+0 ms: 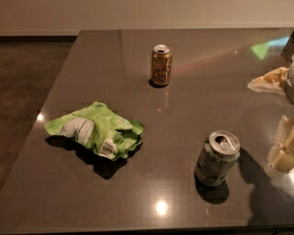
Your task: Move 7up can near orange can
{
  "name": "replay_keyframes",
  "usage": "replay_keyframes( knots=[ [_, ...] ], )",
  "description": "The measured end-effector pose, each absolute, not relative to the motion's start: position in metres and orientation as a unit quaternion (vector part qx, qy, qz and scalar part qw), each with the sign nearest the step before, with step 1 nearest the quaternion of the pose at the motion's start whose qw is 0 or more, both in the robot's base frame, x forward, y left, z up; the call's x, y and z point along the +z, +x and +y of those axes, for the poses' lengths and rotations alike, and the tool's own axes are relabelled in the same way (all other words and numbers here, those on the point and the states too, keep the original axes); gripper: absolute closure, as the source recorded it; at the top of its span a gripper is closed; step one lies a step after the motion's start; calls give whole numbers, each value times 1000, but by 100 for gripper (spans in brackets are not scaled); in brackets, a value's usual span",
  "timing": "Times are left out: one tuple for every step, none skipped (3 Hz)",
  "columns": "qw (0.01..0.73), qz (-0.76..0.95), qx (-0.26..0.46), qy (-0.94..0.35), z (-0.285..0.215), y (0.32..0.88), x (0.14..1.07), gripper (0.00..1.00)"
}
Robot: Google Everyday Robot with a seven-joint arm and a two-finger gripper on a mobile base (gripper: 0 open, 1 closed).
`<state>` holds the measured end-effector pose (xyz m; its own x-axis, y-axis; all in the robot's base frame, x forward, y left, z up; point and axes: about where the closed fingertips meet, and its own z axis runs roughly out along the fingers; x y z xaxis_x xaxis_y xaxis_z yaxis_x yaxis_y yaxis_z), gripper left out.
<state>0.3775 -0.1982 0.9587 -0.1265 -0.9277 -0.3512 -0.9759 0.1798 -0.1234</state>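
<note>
The 7up can (217, 158), silver-grey and green with an opened silver top, stands upright on the dark table (138, 193) at the front right. The orange can (161, 65), orange-brown with dark script, stands upright far back, near the table's middle. The two cans are well apart. My gripper (284, 149) is cream-coloured and shows only partly at the right edge of the view. It is to the right of the 7up can and does not touch it. Its shadow falls on the table beside the can.
A crumpled green snack bag (96, 131) lies on the left part of the table. The table's left edge drops to a dark floor (27, 82). A pale wall (138, 13) runs behind the table's far edge.
</note>
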Motion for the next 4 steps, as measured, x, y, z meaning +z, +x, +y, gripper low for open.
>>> replay_keyframes(
  knots=[
    [195,730,89,-650,-181,360,936,0],
    [210,714,109,-659,-166,357,915,0],
    [225,701,133,-664,-153,357,903,0],
    [236,694,147,-664,-145,359,898,17]
  ],
)
